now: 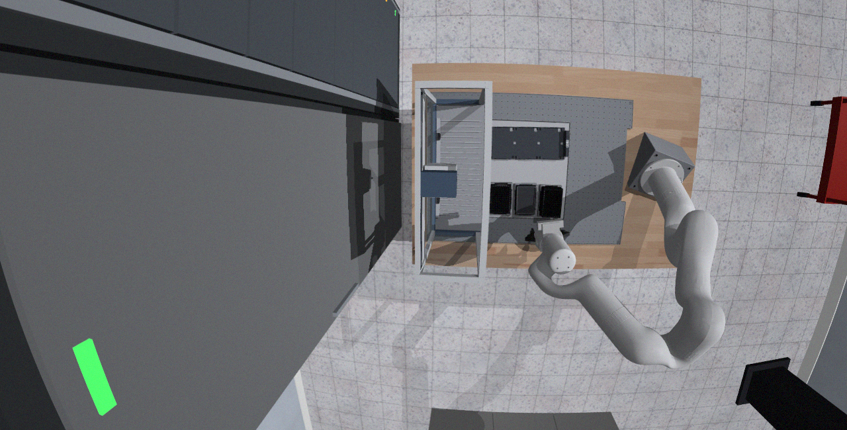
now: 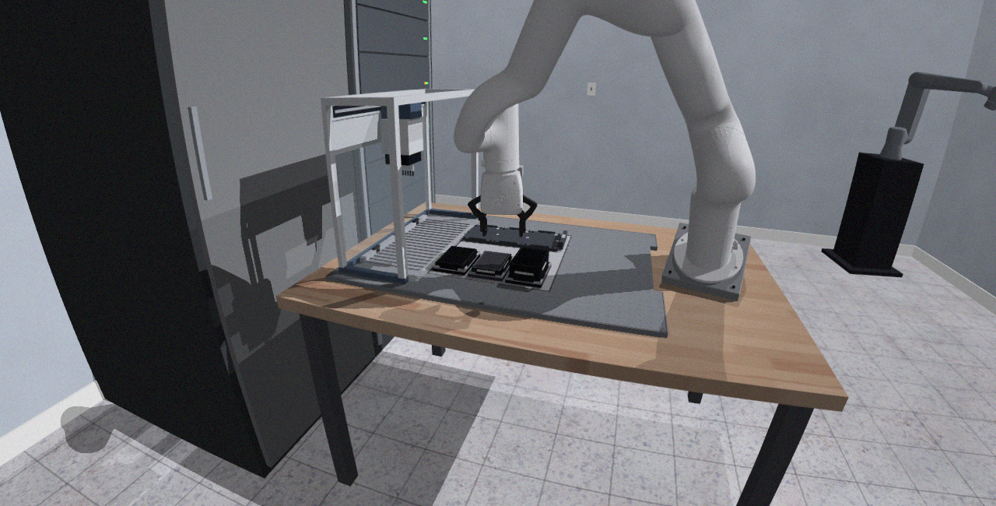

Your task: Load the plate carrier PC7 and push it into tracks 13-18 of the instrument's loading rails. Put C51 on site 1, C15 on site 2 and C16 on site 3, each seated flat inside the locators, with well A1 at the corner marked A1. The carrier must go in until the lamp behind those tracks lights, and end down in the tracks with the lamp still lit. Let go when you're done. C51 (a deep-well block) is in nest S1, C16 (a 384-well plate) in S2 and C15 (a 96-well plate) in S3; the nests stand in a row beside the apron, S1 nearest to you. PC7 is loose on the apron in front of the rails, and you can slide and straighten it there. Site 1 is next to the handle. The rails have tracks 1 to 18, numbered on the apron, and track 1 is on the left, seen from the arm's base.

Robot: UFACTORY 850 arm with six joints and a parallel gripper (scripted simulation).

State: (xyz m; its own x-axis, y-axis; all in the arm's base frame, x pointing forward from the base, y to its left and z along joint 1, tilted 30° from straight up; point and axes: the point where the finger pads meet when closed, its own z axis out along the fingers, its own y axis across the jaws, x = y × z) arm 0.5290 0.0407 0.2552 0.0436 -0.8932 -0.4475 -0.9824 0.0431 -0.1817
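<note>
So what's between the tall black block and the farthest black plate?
Between the tall black block and the farthest black plate sits another black plate; the top view shows it.

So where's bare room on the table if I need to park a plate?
Bare grey mat lies between the three loaded nests and the arm's base; bare wood runs along the near edge. It is crowded around the nests, carrier PC7 and the open gripper.
</note>
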